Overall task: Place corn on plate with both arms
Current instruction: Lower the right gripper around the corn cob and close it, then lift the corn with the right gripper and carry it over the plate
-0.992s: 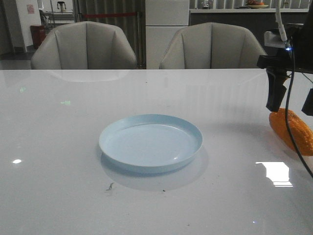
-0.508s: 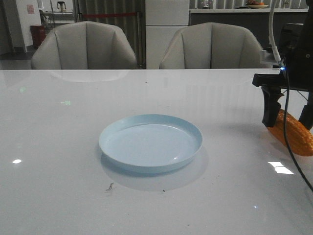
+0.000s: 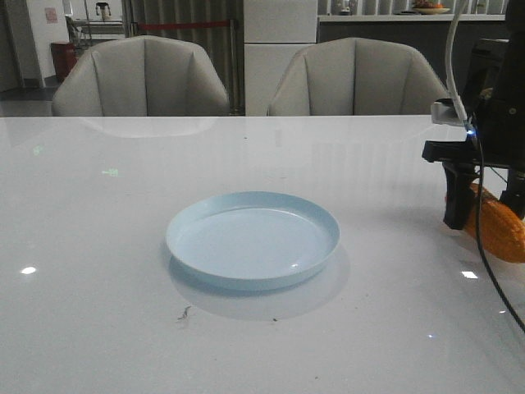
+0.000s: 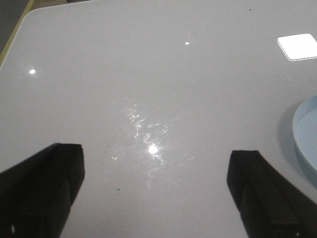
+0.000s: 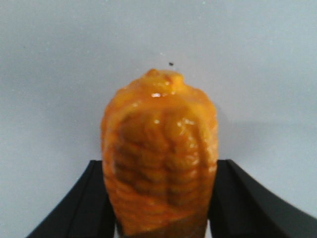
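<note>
Table: my glossy white tabletop (image 3: 98, 246) carries everything.
Plate: the round, shallow, pale blue plastic plate (image 3: 253, 239) sits mid-table, holding nothing.
Right gripper: my dark two-fingered right gripper (image 3: 486, 215) is down at the table's right edge, fingers apart, straddling the corn.
Left gripper: my left gripper (image 4: 153, 198) is spread wide above bare table.
Corn: the orange, bumpy toy corn cob (image 5: 159, 158) lies on the table between my right fingers (image 5: 81, 206), well right of the plate.
</note>
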